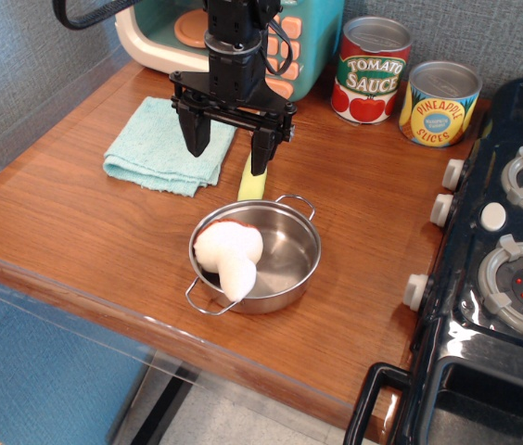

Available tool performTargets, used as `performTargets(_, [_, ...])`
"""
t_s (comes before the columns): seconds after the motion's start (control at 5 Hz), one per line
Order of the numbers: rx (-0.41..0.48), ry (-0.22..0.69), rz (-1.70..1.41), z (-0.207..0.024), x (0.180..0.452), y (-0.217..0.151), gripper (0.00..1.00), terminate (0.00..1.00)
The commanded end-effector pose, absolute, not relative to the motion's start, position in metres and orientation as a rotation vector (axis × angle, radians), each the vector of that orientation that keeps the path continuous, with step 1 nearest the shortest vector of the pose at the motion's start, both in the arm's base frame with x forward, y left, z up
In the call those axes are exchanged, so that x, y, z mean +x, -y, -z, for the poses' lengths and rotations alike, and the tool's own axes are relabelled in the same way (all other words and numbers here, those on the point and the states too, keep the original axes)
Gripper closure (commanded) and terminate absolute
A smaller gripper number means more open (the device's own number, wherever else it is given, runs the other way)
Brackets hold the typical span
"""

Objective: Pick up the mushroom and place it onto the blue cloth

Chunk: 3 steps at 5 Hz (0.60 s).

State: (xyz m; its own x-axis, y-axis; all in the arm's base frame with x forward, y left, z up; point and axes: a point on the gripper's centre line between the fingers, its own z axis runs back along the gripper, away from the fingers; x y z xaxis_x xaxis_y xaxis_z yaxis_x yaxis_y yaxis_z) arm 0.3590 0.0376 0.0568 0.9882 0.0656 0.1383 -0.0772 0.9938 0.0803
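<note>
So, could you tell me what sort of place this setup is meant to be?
Probably a toy kitchen on a wooden counter: a play stove with knobs, a steel pot, and tomato sauce and pineapple cans.

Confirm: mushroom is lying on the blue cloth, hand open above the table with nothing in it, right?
Not quite. The mushroom is lying in the steel pot, not on the blue cloth, which sits bare further back to the left. The rest holds: the hand is open above the table with nothing in it. The observation.image view shows this.
</note>
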Motion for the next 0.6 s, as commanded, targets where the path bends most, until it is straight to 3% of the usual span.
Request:
performTargets(0.0, [0.086, 0.136, -0.072, -0.057, 0.359, -0.038, 0.00, 0.00])
performTargets(0.4, [-0.009, 0.241, 0.054, -0.093, 0.323, -0.012, 0.00, 0.00])
